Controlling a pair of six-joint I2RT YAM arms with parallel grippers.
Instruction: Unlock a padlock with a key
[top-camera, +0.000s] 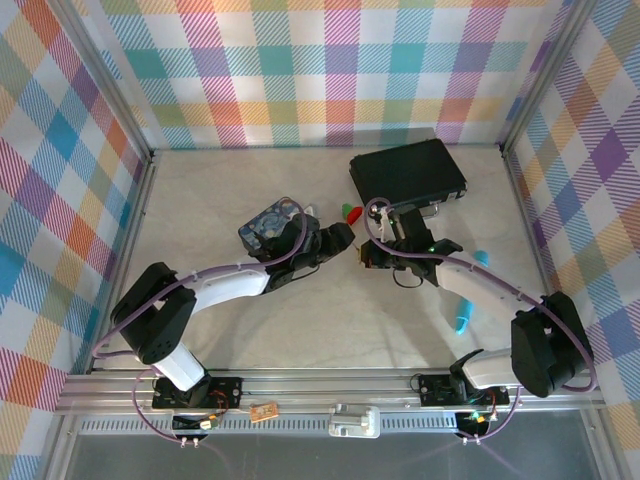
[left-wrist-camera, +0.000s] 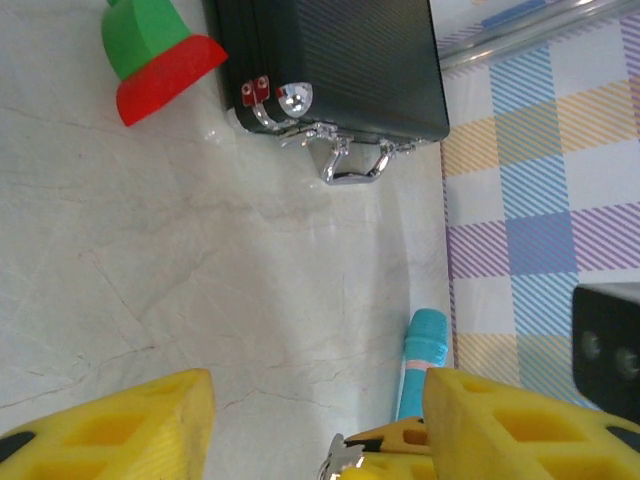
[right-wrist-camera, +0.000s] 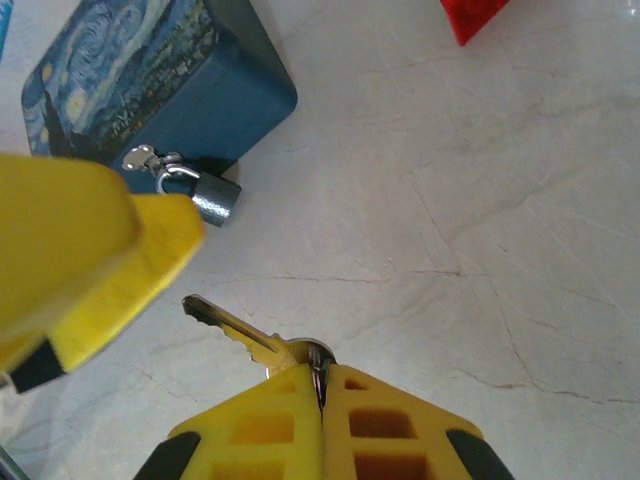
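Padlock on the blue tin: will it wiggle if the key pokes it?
Probably. The padlock is only looped through a clasp on the tin, so it likely swivels when pushed. Its body looks like smooth, hard metal, so the key may skid off. Small, so probably light.

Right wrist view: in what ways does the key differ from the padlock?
The key is slim and flat, while the padlock is a blocky dark-grey body with a curved silvery shackle. The key is pinched in the shut right gripper, while the padlock is hooked on the clasp of the blue tin. Both are small metal things.
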